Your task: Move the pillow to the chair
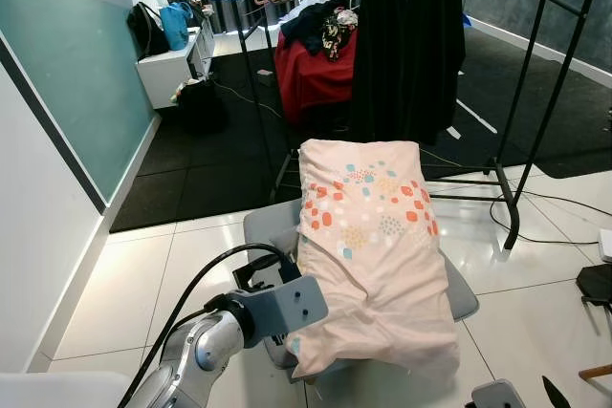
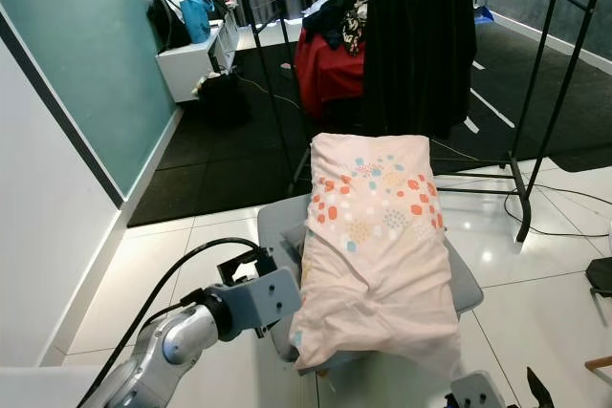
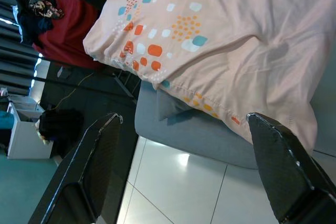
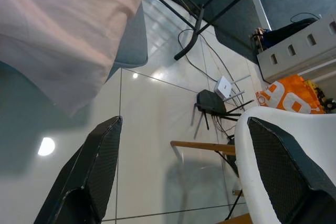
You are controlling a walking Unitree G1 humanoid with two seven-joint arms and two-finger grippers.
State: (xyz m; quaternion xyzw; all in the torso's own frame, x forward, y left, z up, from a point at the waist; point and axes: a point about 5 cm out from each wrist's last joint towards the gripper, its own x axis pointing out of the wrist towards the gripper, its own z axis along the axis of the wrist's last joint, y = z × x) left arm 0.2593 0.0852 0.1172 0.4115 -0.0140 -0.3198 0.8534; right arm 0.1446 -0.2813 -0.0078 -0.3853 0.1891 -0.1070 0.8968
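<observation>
Already the pale pink pillow with orange and teal dots [image 1: 368,246] lies lengthwise across the grey padded seat of the chair [image 1: 262,224], its near end drooping over the front edge. You can judge the placing step as done or nearly so; what is left is drawing back.

Left gripper [image 3: 184,166]: fingers spread wide apart, holding nothing, beside the chair's left front corner, just short of the pillow's edge. Right gripper [image 4: 178,166]: fingers likewise apart and empty, low by the pillow's hanging corner, over the white tiled floor [image 1: 191,265].

Next move, as a judgement: pull both arms back and clear without snagging the loose fabric. If the overhang looks unstable, nudge the pillow further onto the seat first.

Surroundings to mind:
- black metal clothes rack [image 1: 521,140] just beyond the chair, with dark garments [image 1: 406,40] hanging close behind the pillow
- black cable [image 1: 545,203] trailing on the tiles to your right
- white moulded chair with wooden legs [image 4: 283,145] close to the right arm
- red bundle of clothes [image 1: 316,69] farther back
</observation>
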